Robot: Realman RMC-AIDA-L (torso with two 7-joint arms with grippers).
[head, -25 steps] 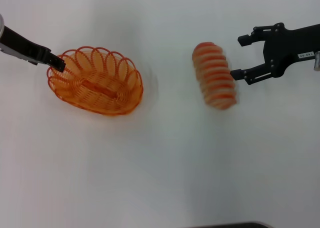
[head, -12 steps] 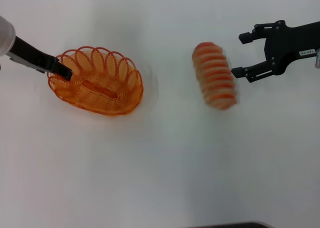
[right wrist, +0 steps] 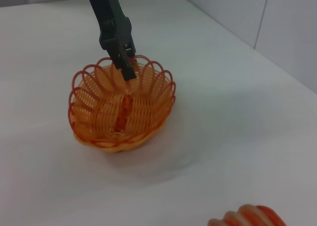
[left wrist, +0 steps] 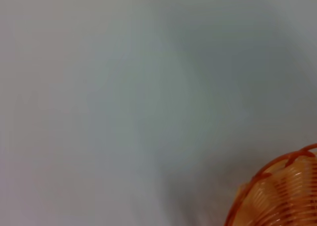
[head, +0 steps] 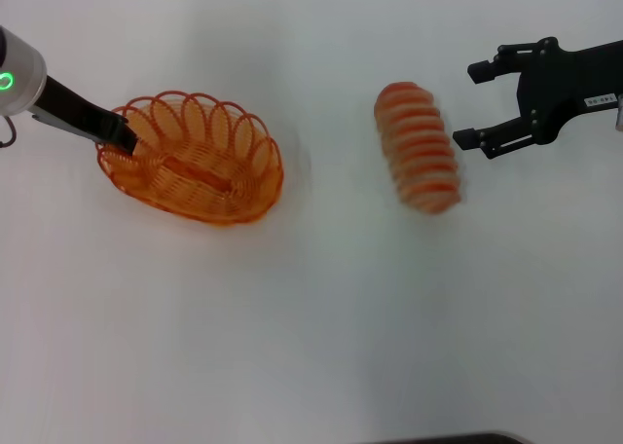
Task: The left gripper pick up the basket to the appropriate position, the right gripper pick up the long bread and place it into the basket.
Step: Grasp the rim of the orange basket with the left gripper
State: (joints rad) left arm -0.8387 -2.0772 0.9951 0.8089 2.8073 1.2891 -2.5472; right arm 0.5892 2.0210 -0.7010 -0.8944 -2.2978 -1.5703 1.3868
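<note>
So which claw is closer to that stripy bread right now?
The right claw. It sits open just beside the long bread, not touching it. The left claw is far off, at the basket rim.

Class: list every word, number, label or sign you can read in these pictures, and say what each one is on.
White label on the arm of the right gripper: dark print, too small to read.
Basket, bread, left gripper, table: no text visible.
Nothing readable anywhere.
</note>
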